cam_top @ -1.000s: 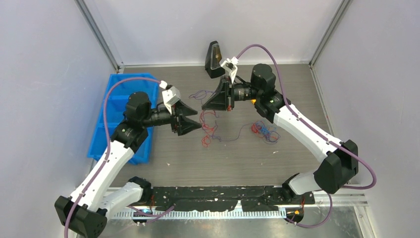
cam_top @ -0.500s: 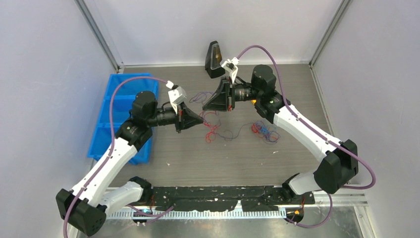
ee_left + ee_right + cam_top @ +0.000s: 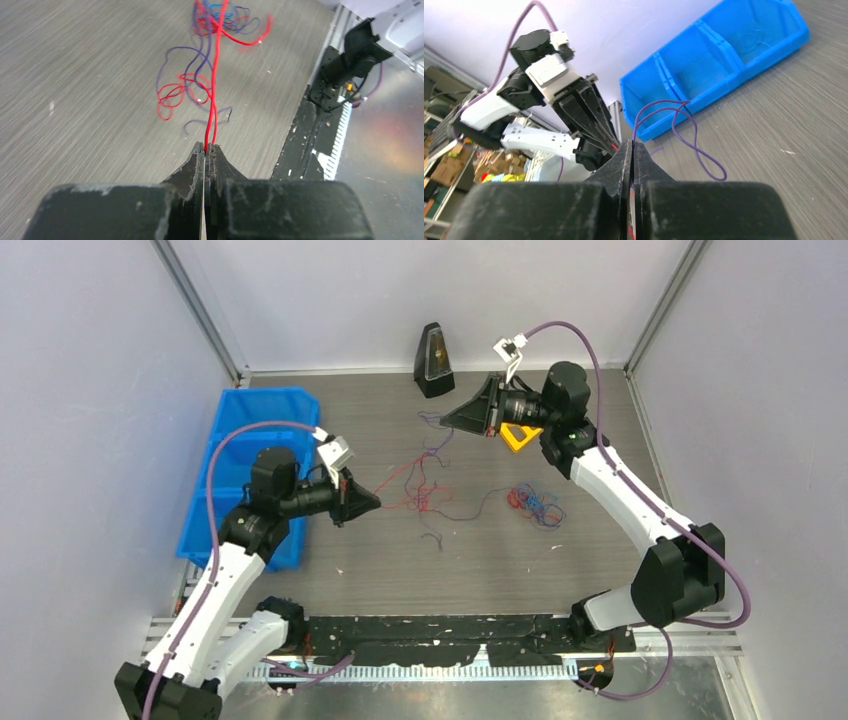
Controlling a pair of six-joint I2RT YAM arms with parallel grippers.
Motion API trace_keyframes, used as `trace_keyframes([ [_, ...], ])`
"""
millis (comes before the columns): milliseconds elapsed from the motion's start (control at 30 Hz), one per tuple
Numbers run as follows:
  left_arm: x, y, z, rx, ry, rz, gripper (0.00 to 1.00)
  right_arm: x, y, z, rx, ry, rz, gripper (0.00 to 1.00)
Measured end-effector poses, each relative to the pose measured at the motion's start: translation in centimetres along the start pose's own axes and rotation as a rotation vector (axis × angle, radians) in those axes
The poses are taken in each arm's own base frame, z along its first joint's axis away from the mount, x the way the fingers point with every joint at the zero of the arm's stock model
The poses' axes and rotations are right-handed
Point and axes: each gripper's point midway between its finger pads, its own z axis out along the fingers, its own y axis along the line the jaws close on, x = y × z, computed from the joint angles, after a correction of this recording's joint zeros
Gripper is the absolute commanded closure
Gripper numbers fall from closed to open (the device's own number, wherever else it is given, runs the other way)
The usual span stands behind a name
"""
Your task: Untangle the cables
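The desk [image 3: 400,560] carried the bin [image 3: 235,440] at its left side, and all the rest lay to the right of that bin. The left gripper [image 3: 374,503] hung just right of the bin's near end, its jaws pressed together on a red strand [image 3: 216,75] that ran straight and taut from the tips into the knot of cables [image 3: 425,490]. The right gripper [image 3: 446,421] sat farther right of the bin and nearer the back wall, seemingly lifted off the desk, its jaws likewise pinched on a purple strand [image 3: 684,125] whose loop drooped slack below the tips. A separate red and blue clump [image 3: 535,505] lay loose on the desk, farthest from the bin, and neither gripper touched it. The step in hand looked like drawing the two strands apart to open the knot. Done well, it would call for a slow, even pull, the left gripper easing toward the bin and the right away from it, with a pause as soon as the purple loop came tight. The wires were so thin that a jerk could slip them from the jaws or cinch the knot harder, so a firm pinch and a gentle pull seemed wisest.
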Motion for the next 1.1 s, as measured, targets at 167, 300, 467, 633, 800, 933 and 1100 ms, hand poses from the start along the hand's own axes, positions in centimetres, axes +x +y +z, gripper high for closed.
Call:
trace_keyframes([
  [167,0.1,2.5,-3.4,-0.146,-0.026,-0.006,1.00,0.0,-4.4,-2.6,0.195,-0.013,-0.012,0.95],
  [300,1.1,4.7,-7.0,-0.299,-0.027,-0.002,1.00,-1.4,-8.9,-8.0,0.420,-0.064,-0.028,0.95],
  [467,4.1,7.2,-10.7,-0.473,0.033,-0.057,1.00,-2.5,-13.3,-15.1,0.654,-0.116,-0.027,0.95],
  [633,6.7,9.7,-13.0,-0.568,0.104,-0.160,1.00,-2.1,-15.4,-19.6,0.786,-0.111,-0.029,0.95],
  [800,7.8,10.7,-13.6,-0.564,0.155,-0.192,1.00,-1.4,-16.3,-22.0,0.857,-0.087,-0.034,0.94],
  [933,7.5,10.6,-13.7,-0.566,0.162,-0.167,1.00,-0.8,-16.7,-22.7,0.887,-0.058,-0.051,0.95],
  [1100,6.5,11.4,-15.7,-0.650,0.203,-0.085,1.00,-0.5,-17.8,-25.4,0.992,-0.031,-0.093,0.95],
])
